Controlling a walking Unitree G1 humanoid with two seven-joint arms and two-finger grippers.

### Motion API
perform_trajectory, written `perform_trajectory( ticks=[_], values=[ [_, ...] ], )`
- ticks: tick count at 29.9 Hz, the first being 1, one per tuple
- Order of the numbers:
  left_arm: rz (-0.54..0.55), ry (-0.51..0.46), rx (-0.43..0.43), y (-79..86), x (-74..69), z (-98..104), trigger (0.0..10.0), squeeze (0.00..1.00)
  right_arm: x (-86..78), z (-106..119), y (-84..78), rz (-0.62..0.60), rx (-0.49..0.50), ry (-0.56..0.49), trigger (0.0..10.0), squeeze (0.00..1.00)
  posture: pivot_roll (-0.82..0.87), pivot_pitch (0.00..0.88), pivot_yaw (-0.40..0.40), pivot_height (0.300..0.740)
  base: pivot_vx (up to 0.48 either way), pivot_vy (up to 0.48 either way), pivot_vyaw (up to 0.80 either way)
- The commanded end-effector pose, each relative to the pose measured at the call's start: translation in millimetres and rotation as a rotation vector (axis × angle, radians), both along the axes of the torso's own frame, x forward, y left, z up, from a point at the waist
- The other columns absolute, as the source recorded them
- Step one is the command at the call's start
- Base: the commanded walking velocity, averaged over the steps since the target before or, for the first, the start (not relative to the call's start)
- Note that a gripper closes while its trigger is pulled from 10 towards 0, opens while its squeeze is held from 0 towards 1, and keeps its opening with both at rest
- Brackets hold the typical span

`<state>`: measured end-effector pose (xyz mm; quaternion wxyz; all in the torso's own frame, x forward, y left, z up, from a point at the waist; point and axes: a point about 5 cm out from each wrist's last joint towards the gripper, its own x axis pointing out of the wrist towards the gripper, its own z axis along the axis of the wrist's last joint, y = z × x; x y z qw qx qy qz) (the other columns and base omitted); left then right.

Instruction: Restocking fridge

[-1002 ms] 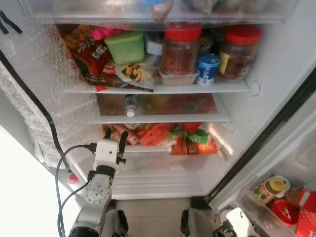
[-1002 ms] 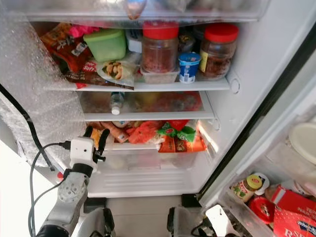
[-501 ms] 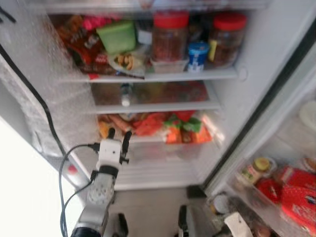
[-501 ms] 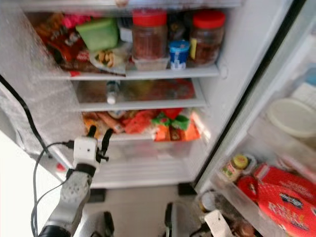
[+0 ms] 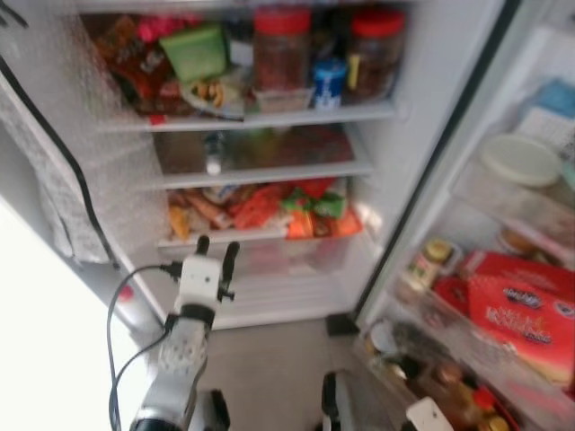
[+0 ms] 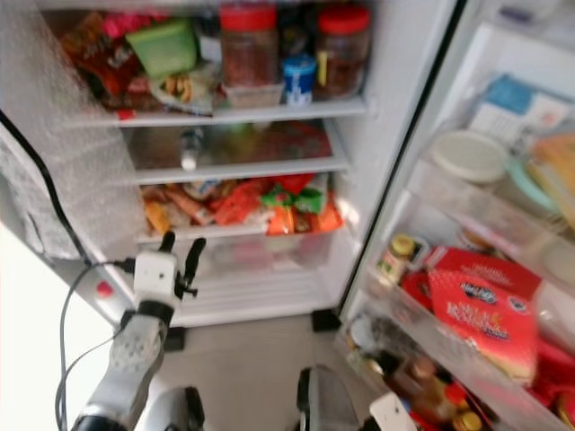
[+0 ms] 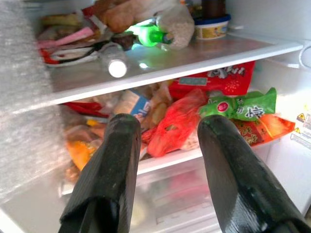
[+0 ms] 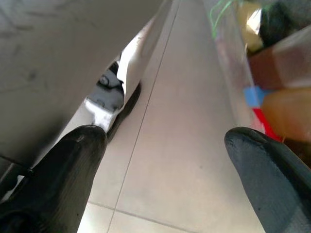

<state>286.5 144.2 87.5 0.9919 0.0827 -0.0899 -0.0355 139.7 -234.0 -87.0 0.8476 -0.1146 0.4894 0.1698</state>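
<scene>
The fridge stands open before me, its shelves packed. Red-lidded jars, a green box and a blue cup fill the upper shelf. Red, orange and green snack packets lie on the lower shelf, also seen as packets in the left wrist view. My left gripper is raised in front of that lower shelf, open and empty, with black fingers apart. My right gripper hangs low over the floor, open and empty.
The open door at the right holds racks with a red box, small jars, sauce bottles and a white lidded bowl. A black cable runs down the bubble-wrapped left wall. Beige floor tiles lie below.
The camera has swung right and pulled back, bringing the door racks into view. My left gripper stays raised and open before the lower shelf.
</scene>
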Motion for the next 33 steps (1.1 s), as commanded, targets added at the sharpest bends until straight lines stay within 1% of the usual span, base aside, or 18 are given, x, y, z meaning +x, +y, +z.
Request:
perform_trajectory(
  ticks=[1,4,8,9,10,11,12,14,16,18,19,20,22,23,24,26,29,33],
  values=[
    [0.013,0.030,0.005,2.5,-3.1,-6.5,10.0,0.00,-7.1,-4.6,10.1,0.024,0.037,0.034,10.0,0.00,-0.09,0.064,0.020,0.607,-0.270,0.000,0.00],
    [0.037,0.086,-0.006,6.7,-6.5,-17.2,10.0,0.00,-7.3,-4.7,10.0,0.024,0.038,0.036,10.0,0.00,-0.09,0.063,0.020,0.607,-0.258,0.000,0.00],
    [0.087,0.225,-0.007,18.9,-12.0,-43.3,10.0,0.00,-7.5,-4.8,10.4,0.024,0.038,0.037,10.0,0.00,-0.09,0.054,0.022,0.607,0.000,0.000,0.00],
    [0.087,0.225,-0.007,18.9,-12.0,-43.3,10.0,0.00,-7.5,-4.8,10.4,0.024,0.038,0.037,10.0,0.00,-0.09,0.054,0.022,0.607,0.000,0.000,0.00],
    [0.100,0.270,-0.007,22.9,-14.0,-51.0,10.0,0.00,-7.5,-4.9,10.5,0.024,0.039,0.037,10.0,0.00,-0.09,0.054,0.022,0.607,0.000,0.000,0.00],
    [0.130,0.390,0.000,34.9,-22.0,-72.8,10.0,0.00,-7.5,-4.9,10.5,0.022,0.039,0.038,10.0,0.00,-0.08,0.054,0.022,0.607,0.000,0.000,0.00],
    [0.130,0.390,0.000,34.9,-22.0,-72.8,10.0,0.00,-7.5,-4.9,10.5,0.022,0.039,0.038,10.0,0.00,-0.08,0.054,0.022,0.607,0.000,0.000,0.00],
    [0.189,0.540,0.034,54.6,-37.6,-99.3,10.0,0.00,-7.6,-5.0,10.2,0.011,0.040,0.038,10.0,0.00,-0.08,0.059,0.020,0.607,0.000,0.000,0.00],
    [0.215,0.587,0.039,61.8,-44.4,-107.4,10.0,0.00,-7.5,-5.0,10.0,0.004,0.041,0.037,10.0,0.00,-0.08,0.062,0.020,0.607,0.000,0.000,0.00],
    [0.215,0.587,0.039,61.8,-44.4,-107.4,10.0,0.00,-7.5,-5.0,10.0,0.004,0.041,0.037,10.0,0.00,-0.08,0.062,0.020,0.607,0.000,0.000,0.00],
    [0.254,0.668,0.067,73.6,-58.2,-120.1,10.0,0.00,-7.2,-4.9,9.8,-0.003,0.042,0.036,10.0,0.00,-0.07,0.069,0.019,0.607,0.000,0.000,0.00],
    [0.282,0.714,0.071,80.6,-67.8,-127.1,10.0,0.00,-7.2,-4.9,9.6,-0.010,0.044,0.035,10.0,0.00,-0.07,0.069,0.019,0.607,0.000,0.000,0.00],
    [0.333,0.776,0.070,92.0,-85.0,-136.8,10.0,0.00,-7.0,-4.8,9.2,-0.022,0.045,0.033,10.0,0.00,-0.07,0.070,0.020,0.607,0.000,0.000,0.00],
    [0.377,0.814,0.054,100.3,-97.9,-143.0,10.0,0.00,-6.8,-4.7,9.0,-0.025,0.045,0.033,10.0,0.00,-0.07,0.074,0.018,0.607,0.000,0.000,0.00],
    [0.377,0.814,0.054,100.3,-97.9,-143.0,10.0,0.00,-6.8,-4.7,9.0,-0.025,0.045,0.033,10.0,0.00,-0.07,0.074,0.018,0.607,0.000,0.000,0.00],
    [0.415,0.858,0.037,108.2,-114.2,-150.6,10.0,0.00,-6.2,-4.4,8.5,-0.026,0.044,0.032,10.0,0.00,-0.07,0.077,0.012,0.607,0.000,0.000,0.00],
    [0.419,0.902,0.032,108.4,-125.8,-157.3,10.0,0.00,-5.7,-4.3,8.0,-0.029,0.044,0.032,10.0,0.00,-0.07,0.077,0.009,0.607,0.000,0.000,0.00],
    [0.399,0.936,0.026,102.5,-131.9,-162.6,10.0,0.00,-5.7,-4.3,7.4,-0.038,0.043,0.033,10.0,0.00,-0.07,0.077,0.007,0.607,0.000,0.000,0.00]
  ],
)
